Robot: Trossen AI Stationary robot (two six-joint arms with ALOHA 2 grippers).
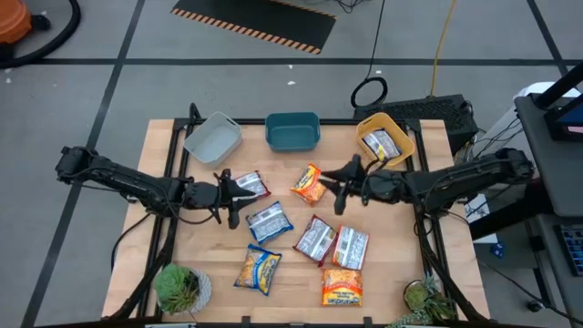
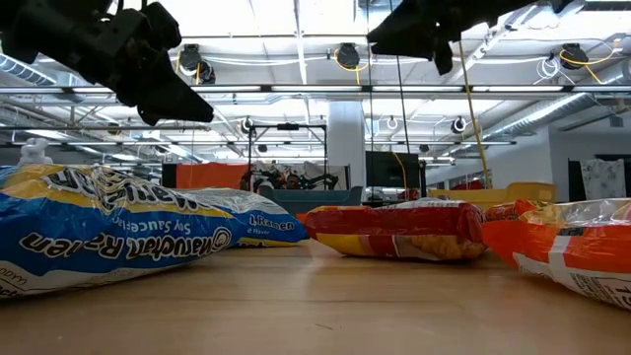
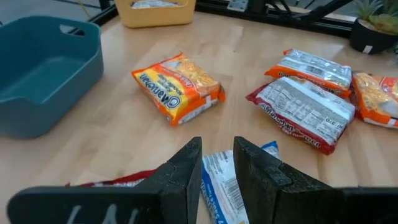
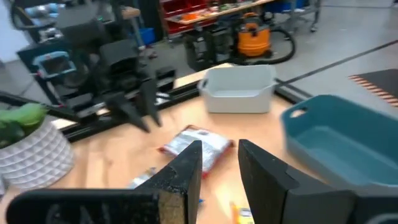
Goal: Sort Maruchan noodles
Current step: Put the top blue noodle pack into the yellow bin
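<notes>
Several Maruchan packets lie flat on the wooden table. A silver-red packet (image 1: 250,185) sits just beside my left gripper (image 1: 235,193). A blue-and-white one (image 1: 269,220) lies under that gripper, showing between its fingers (image 3: 217,152) in the left wrist view. An orange packet (image 1: 310,184) (image 3: 177,87) lies next to my right gripper (image 1: 339,187) (image 4: 219,155). Further packets (image 1: 316,239) (image 1: 351,246) (image 1: 259,270) (image 1: 342,287) lie toward the near edge. One packet (image 1: 383,144) rests inside the yellow tub. Both grippers hover above the table, narrowly open and holding nothing.
A grey tub (image 1: 212,138), a teal tub (image 1: 292,132) and a yellow tub (image 1: 401,132) stand along the far edge. Potted plants stand at the near left corner (image 1: 178,287) and the near right corner (image 1: 428,301). Bare wood shows at the near left.
</notes>
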